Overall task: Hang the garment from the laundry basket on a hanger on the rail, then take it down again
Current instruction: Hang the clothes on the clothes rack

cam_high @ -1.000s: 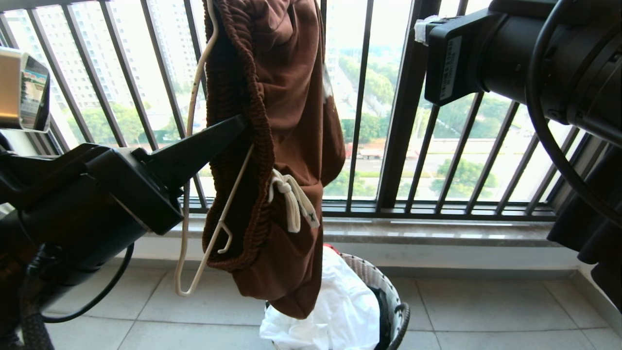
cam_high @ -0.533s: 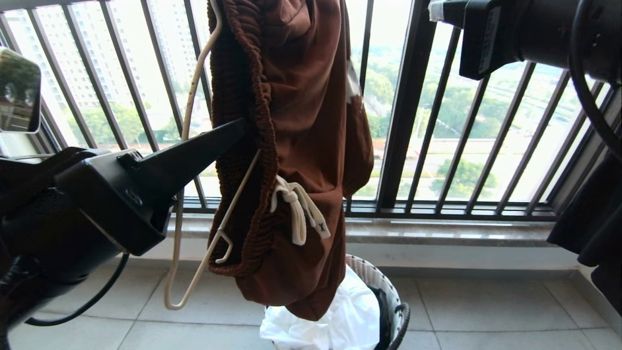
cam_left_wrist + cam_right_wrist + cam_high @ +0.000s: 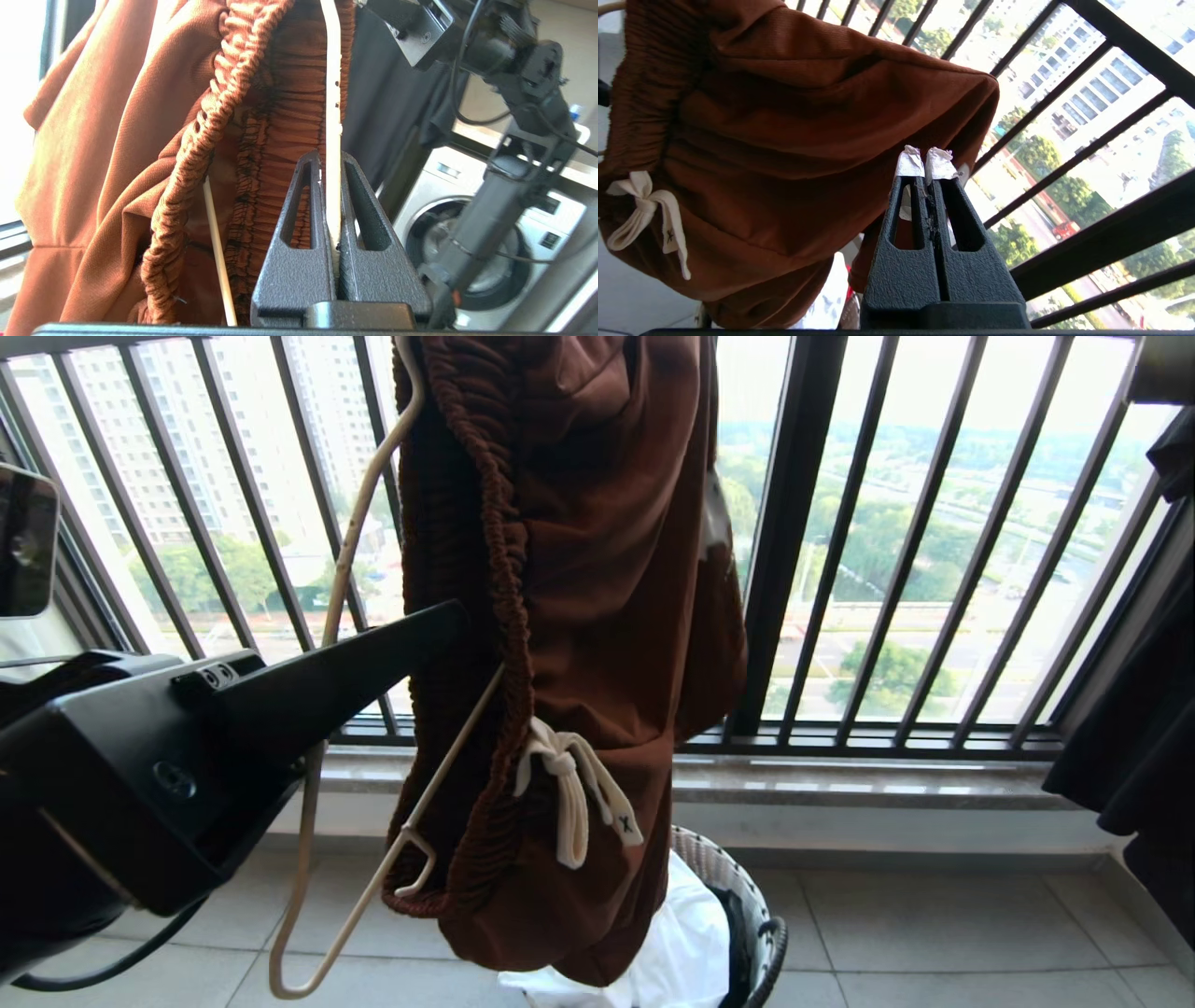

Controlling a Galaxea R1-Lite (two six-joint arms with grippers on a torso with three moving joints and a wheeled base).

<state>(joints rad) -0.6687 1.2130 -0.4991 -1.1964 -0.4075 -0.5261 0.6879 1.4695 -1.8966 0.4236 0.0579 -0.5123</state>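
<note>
The left gripper (image 3: pixel 332 205) is clamped on a cream wire of the hanger (image 3: pixel 347 560), which stands steeply tilted, one end low near the floor; the garment (image 3: pixel 597 616), rust-brown shorts, drapes from it in front of the black railing (image 3: pixel 794 523) and above the laundry basket (image 3: pixel 747 915), well clear of the tiles. The right gripper (image 3: pixel 924 163) is closed on nothing, its taped tips just beside a leg of the shorts. The rail is outside every view. The shorts appear light and limp and will likely sag and slide along smooth wire, so the bunched ribbed waistband (image 3: pixel 485 523), threaded by the hanger, is the firmest place to hold; the drawstring (image 3: pixel 579 784) hangs loose and could snag. The hanger looks thin and springy, best gripped on its straight stretch as here. Open room lies to the right of the garment; the railing stands behind, and black cloth (image 3: pixel 1139 728) hangs at the right edge.
</note>
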